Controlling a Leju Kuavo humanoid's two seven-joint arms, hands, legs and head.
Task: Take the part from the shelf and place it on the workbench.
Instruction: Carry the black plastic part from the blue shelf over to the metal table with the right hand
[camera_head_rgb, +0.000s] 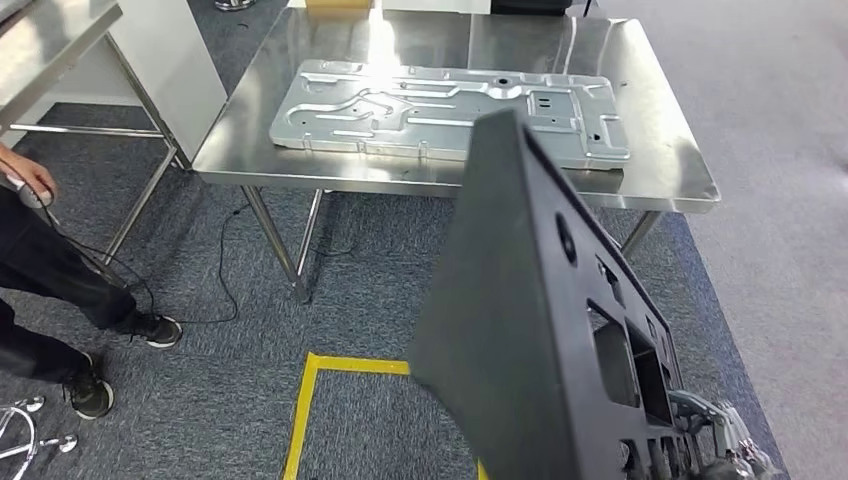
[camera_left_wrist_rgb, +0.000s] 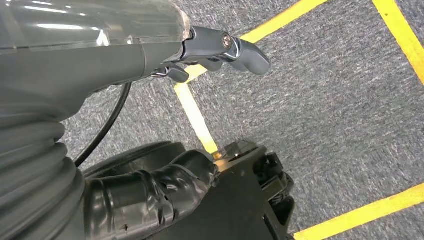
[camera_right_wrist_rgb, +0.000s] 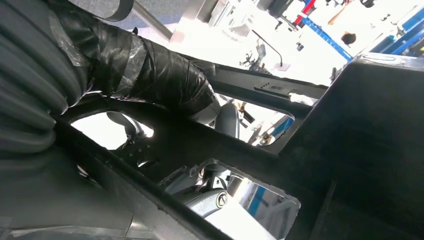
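- Right now the black panel (camera_head_rgb: 540, 330) is off the shelf and up in the air, tilted on edge at about five o'clock in the head view, well short of the steel table (camera_head_rgb: 250, 130) at twelve o'clock.
- The right hand (camera_right_wrist_rgb: 150, 87) grips it: in the right wrist view the taped thumb lies over a bar of the panel and darker fingers show through its cut-outs.
- The left hand (camera_left_wrist_rgb: 220, 47) hangs over the carpet (camera_left_wrist_rgb: 325, 110) with nothing in it, fingers loosely apart.
- A pressed metal sheet (camera_head_rgb: 440, 110) already lies across most of the table, so the bare room left is mostly a strip along the far edge and the ends.
- My worry: a big panel carried by one hand could swing or slip as the robot steps forward.
- It could also catch the table's front edge, or land on the metal sheet and slide.
- A person (camera_head_rgb: 40, 260) stands at nine o'clock, with a cable (camera_head_rgb: 225, 265) trailing on the floor there.
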